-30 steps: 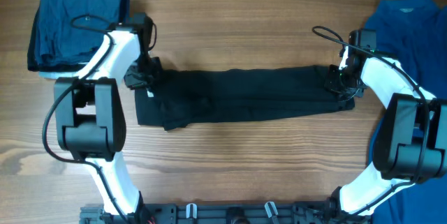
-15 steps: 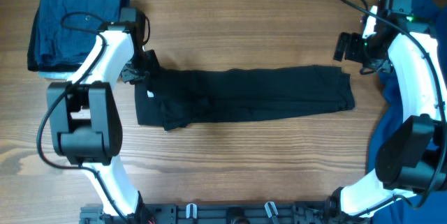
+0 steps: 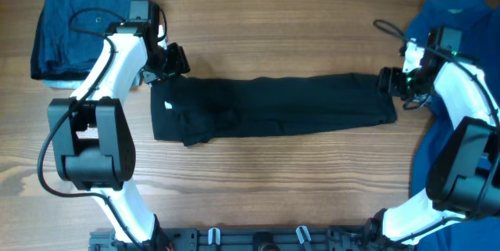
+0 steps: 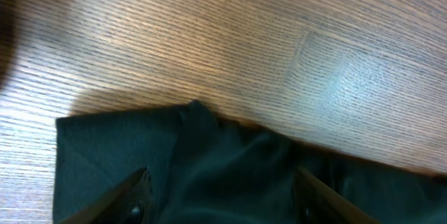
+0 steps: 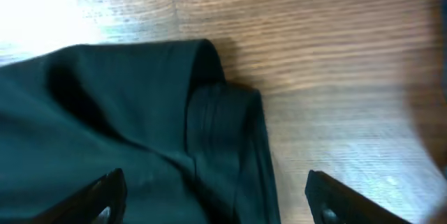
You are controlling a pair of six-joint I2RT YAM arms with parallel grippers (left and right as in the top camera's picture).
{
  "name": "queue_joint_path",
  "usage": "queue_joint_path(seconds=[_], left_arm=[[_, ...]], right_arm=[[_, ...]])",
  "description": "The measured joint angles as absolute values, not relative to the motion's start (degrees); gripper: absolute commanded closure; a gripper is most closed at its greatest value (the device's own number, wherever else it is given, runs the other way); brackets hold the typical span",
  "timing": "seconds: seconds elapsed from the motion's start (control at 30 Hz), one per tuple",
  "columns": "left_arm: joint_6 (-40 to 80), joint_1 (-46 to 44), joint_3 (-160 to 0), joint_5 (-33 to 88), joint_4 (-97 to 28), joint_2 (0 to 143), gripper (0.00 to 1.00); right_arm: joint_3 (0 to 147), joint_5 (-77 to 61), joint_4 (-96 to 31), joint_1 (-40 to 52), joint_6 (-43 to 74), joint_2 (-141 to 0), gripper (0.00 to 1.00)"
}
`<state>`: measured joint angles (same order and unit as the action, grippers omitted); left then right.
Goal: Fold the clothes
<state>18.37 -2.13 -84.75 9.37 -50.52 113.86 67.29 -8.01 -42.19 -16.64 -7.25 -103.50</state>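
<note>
Navy garment (image 3: 87, 28) lies far left on the desk (image 3: 273, 181). Left end effector (image 3: 173, 59), fingers apart, hangs over the left corner of the black polo (image 3: 273, 106) (folded into a long strip). Right end effector (image 3: 387, 81), also apart, hangs over its right end, beside a blue shirt (image 3: 457, 32).

Robotics lab bench, wood-grain table (image 3: 273, 184), white-and-black left arm (image 3: 109, 63) and right arm (image 3: 462, 98) rising from a metal rail (image 3: 258, 241) at its near edge, exposed cable (image 3: 387, 27), black shirt (image 3: 273, 106) laid out.
</note>
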Motion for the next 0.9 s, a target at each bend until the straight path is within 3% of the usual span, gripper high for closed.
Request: queue_joint_path(seconds=[0.1, 0.13, 0.23, 0.27, 0.37, 0.43, 0.57, 0.9], left_arm=[[18.4, -2.2, -84.8, 9.6, -50.5, 113.9, 0.35], [18.4, -2.2, -84.8, 9.8, -50.5, 113.9, 0.35], [18.4, -2.2, -84.8, 10.0, -50.5, 113.8, 0.35], [18.4, -2.2, -84.8, 10.0, -50.5, 113.8, 0.35], [18.4, -2.2, -84.8, 10.0, -50.5, 113.9, 0.34], [18.4, -2.2, -84.8, 10.0, -50.5, 113.9, 0.34], [18.4, -2.2, -84.8, 10.0, -50.3, 113.8, 0.34], [18.4, -2.2, -84.8, 10.0, -49.3, 105.4, 0.30]], right_arm=[[63.7, -8.6, -35.8, -16.6, -8.1, -104.6, 0.20], [62.7, -8.7, -34.3, -16.6, -8.4, -105.1, 0.25], [61.6, -8.9, -32.1, -16.6, -9.5, -106.1, 0.60], [61.5, -9.0, -32.0, -16.7, -9.8, -106.2, 0.65], [61.5, -9.5, -31.9, -16.6, -9.7, -106.5, 0.62], [61.5, -9.9, -31.9, -16.7, -9.5, -106.5, 0.66], [61.5, -11.1, -32.5, -16.4, -8.6, -106.7, 0.96], [63.1, -11.7, -34.2, -17.9, -6.9, -107.4, 0.96]])
